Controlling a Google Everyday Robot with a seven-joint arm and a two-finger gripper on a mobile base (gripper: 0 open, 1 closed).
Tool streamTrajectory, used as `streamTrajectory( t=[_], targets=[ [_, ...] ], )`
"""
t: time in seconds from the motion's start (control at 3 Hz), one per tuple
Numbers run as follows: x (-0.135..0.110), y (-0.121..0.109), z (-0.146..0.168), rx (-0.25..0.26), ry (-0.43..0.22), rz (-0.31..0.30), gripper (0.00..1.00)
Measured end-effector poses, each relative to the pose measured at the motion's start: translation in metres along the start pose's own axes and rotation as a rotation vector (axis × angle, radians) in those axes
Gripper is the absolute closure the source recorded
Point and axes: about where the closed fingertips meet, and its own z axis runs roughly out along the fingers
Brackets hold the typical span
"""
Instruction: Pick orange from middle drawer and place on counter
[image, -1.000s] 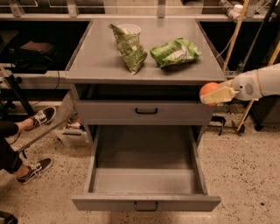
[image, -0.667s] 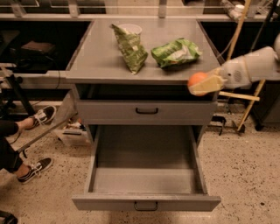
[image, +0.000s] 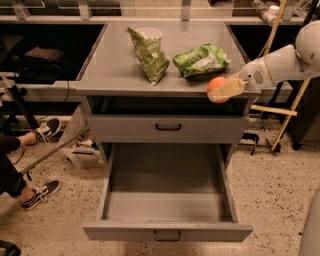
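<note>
My gripper (image: 222, 91) comes in from the right on a white arm and is shut on the orange (image: 215, 86), a small round fruit. It holds the orange at the front right edge of the counter (image: 115, 70), just above the edge level. The middle drawer (image: 167, 205) is pulled wide open below, and its grey tray floor is bare. The upper drawer front (image: 168, 128) with a dark handle is closed.
Two green chip bags (image: 148, 54) (image: 201, 60) lie on the counter, with a white cup (image: 148, 34) behind the left one. A person's legs and sneakers (image: 40, 192) are at the left on the speckled floor. Wooden poles (image: 285, 107) lean at the right.
My gripper has carried the orange up and to the left, from beside the cabinet's right side to the counter's front right edge.
</note>
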Motion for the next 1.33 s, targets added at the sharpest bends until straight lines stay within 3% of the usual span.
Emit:
streamTrajectory(
  t=[0.33, 0.67, 1.0, 1.33],
  targets=[
    [-0.002, 0.001, -0.002, 0.0, 0.0, 0.0, 1.0],
    [-0.013, -0.015, -0.006, 0.035, -0.005, 0.018, 1.0],
    [-0.022, -0.036, 0.012, 0.046, 0.029, 0.082, 1.0],
    [-0.025, -0.035, 0.01, 0.046, 0.029, 0.082, 1.0]
  ],
)
